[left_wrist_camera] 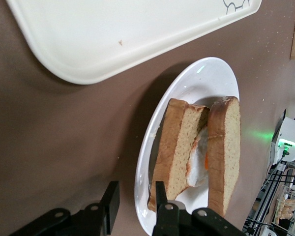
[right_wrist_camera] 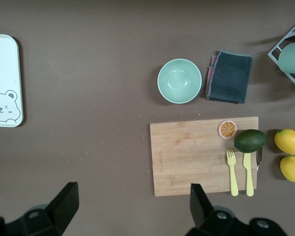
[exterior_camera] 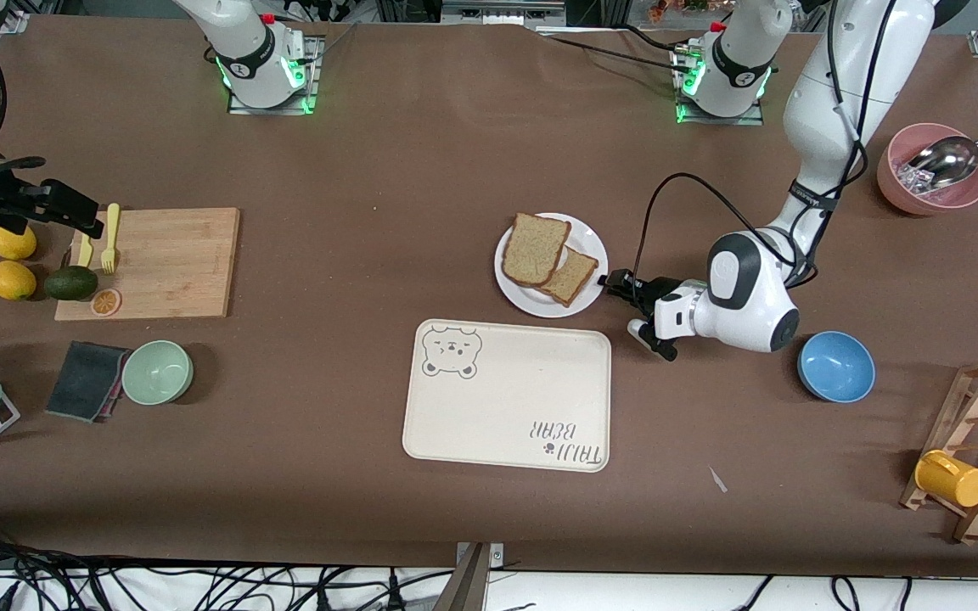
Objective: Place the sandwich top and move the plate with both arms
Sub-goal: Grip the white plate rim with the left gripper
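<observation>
A cream tray [exterior_camera: 507,395] with a bear drawing lies nearest the front camera, with a blue bowl [exterior_camera: 835,366] toward the left arm's end of the table and a green bowl [exterior_camera: 157,372] beside a dark folded cloth [exterior_camera: 86,381] toward the right arm's end. Just farther from the camera than the tray sits the white plate [exterior_camera: 588,246], carrying the sandwich top [exterior_camera: 535,249] — a light tan slice laid over a darker slice [exterior_camera: 571,277] with fried egg [left_wrist_camera: 198,162] showing between them. The left gripper [exterior_camera: 610,284] reaches in low at the plate's edge on the left arm's side; in the left wrist view its fingers [left_wrist_camera: 160,194] straddle the rim, one over the plate beside the bread, the other outside it, a gap visible between them — partly closed, and whether they already pinch the rim cannot be told. The right gripper [right_wrist_camera: 132,209] waits in the air over the table near the wooden cutting board [exterior_camera: 162,262], its fingers spread wide and holding nothing. On the board lie an avocado [exterior_camera: 70,283], an orange slice [exterior_camera: 105,301] and a yellow fork [exterior_camera: 110,238]. A pink bowl [exterior_camera: 930,169] with a metal scoop stands farthest back.
</observation>
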Robot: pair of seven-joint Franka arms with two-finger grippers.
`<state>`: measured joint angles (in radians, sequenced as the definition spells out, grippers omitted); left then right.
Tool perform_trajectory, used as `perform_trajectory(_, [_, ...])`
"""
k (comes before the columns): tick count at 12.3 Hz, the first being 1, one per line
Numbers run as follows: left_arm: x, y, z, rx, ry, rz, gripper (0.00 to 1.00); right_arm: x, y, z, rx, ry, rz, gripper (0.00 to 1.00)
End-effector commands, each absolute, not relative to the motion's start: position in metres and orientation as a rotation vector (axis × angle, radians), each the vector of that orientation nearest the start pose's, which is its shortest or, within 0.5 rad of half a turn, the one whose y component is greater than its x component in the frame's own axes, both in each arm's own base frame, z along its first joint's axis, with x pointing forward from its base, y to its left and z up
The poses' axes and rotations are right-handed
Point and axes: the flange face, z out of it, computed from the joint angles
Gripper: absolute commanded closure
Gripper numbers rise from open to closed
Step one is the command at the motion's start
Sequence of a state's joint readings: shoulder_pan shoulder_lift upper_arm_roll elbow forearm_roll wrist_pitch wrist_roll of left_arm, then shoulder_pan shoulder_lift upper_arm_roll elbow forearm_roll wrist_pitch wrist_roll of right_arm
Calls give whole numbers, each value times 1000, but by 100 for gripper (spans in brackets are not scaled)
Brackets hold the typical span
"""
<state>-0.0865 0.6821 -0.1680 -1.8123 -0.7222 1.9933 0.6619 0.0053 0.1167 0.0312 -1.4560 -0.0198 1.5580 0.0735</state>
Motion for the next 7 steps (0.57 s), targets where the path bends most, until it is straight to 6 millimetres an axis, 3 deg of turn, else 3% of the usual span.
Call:
perform_trajectory(1, [566, -190, 144, 2247, -497, -346, 67, 593, 21, 603, -3165, 63, 31, 0])
perform_trajectory(5, [560, -192, 134, 2256, -506, -337, 83, 592, 22, 604, -3168, 61, 29, 0])
perform_trajectory(6, [559, -191, 133, 2258, -505, -336, 96, 592, 23, 604, -3173, 56, 28, 0])
perform_trajectory(7, [559, -191, 133, 2258, -505, -336, 100, 592, 23, 604, -3168, 54, 29, 0])
